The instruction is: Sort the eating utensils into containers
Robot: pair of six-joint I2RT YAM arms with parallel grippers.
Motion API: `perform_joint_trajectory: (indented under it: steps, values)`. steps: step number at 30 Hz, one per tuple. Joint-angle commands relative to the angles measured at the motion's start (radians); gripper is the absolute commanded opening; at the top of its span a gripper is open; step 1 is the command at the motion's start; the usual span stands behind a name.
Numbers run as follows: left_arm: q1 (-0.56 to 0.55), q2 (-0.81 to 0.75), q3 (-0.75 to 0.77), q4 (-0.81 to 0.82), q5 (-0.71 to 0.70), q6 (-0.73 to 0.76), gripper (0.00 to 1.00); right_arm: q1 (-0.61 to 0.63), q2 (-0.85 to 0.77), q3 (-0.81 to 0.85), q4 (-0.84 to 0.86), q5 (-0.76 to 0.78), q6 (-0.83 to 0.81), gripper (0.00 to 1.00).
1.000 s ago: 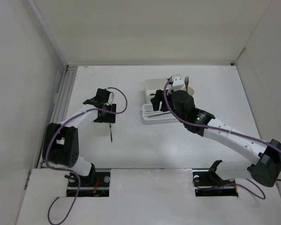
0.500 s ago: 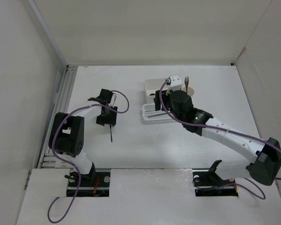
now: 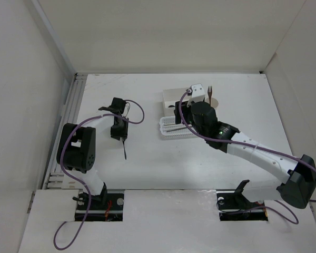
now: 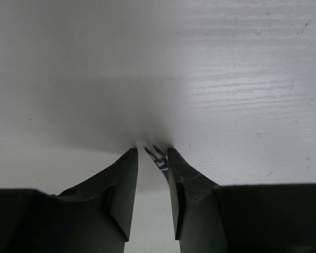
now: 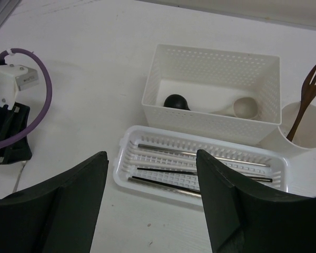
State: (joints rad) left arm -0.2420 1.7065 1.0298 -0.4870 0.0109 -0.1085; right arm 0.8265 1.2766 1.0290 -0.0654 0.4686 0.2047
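Note:
A small dark fork point(image 3: 125, 150) lies on the white table left of centre. My left gripper point(image 3: 119, 133) is down at its upper end. In the left wrist view the fork's tines point(image 4: 158, 156) show between the fingertips, close to the right finger, and the gripper point(image 4: 151, 152) is narrowly open. My right gripper point(image 3: 176, 113) hangs wide open and empty point(image 5: 151, 158) over the white perforated basket point(image 5: 121, 166), which holds several chopsticks point(image 5: 168, 171). The white box point(image 5: 216, 68) holds a cream spoon point(image 5: 243, 108) and a dark round-headed utensil point(image 5: 176, 101). The cream cup point(image 5: 310, 132) holds a brown fork point(image 5: 305, 92).
The box point(image 3: 171, 96), basket point(image 3: 174, 133) and cup point(image 3: 214, 103) stand together at the table's centre back. White walls enclose the table, with a metal rail point(image 3: 73, 105) along the left side. The left arm's purple cable point(image 5: 39, 100) shows at the left of the right wrist view.
My left gripper has turned and shifted a little toward the fork's upper end. The right arm has barely moved. The fork has not moved.

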Motion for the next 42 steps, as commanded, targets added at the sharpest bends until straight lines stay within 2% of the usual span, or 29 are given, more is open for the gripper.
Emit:
perform_joint_trajectory:
  steps: [1,11,18,23,27,29,34,38,42]
  values:
    - [0.0,0.036,-0.013,0.005,0.058,-0.03,0.26,0.006,-0.031,0.011,0.027,0.037,-0.013,0.74]
    - [0.0,0.005,-0.03,0.005,0.07,-0.039,0.0,0.006,-0.031,0.011,0.027,0.047,-0.024,0.74]
    - [0.0,-0.022,0.032,-0.033,0.081,-0.048,0.0,0.006,-0.04,0.011,0.027,-0.027,-0.07,0.74]
    - [0.009,-0.044,0.26,-0.097,0.176,-0.094,0.0,0.006,-0.031,0.042,0.027,-0.341,-0.169,0.74]
    - [0.009,-0.064,0.418,-0.145,0.231,-0.134,0.0,0.006,0.018,0.081,0.061,-0.56,-0.18,0.74]
    - [0.009,-0.083,0.484,-0.154,0.241,-0.148,0.0,0.006,0.072,0.109,0.084,-0.651,-0.146,0.74]
    - [-0.012,-0.131,0.549,-0.121,0.247,-0.204,0.0,0.006,0.187,0.232,0.16,-0.711,-0.051,0.74]
    - [-0.043,-0.154,0.619,-0.096,0.27,-0.229,0.0,-0.004,0.323,0.338,0.161,-0.765,0.042,0.74]
    - [-0.052,-0.179,0.638,-0.096,0.27,-0.238,0.0,-0.064,0.401,0.387,0.182,-0.821,0.165,0.72]
